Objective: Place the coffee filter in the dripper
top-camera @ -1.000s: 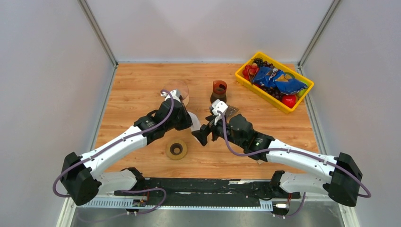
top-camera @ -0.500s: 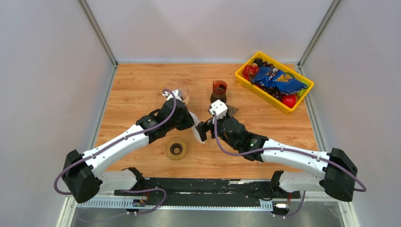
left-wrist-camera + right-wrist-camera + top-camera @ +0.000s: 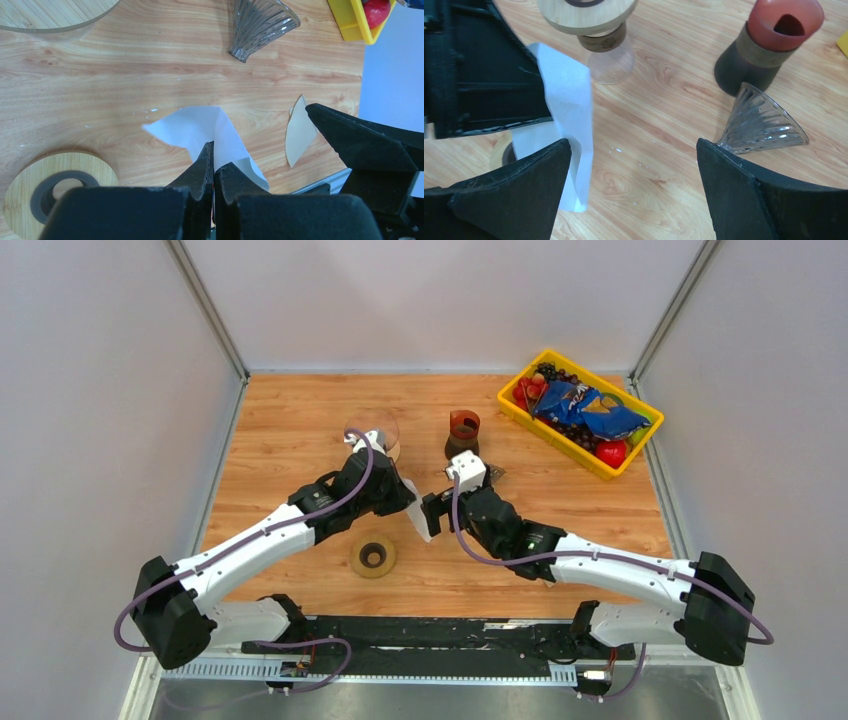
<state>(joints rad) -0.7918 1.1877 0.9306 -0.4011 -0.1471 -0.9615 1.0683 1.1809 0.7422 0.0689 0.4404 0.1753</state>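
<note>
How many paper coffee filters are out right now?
2: a white filter pinched in the left claw, and a brown filter flat on the table. Others may be hidden.

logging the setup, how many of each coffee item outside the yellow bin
paper filters: 2 (white filter, tan filter)
glass dripper: 1
glass carafe: 1
wooden ring: 1
red-topped container: 1
total: 6
</note>
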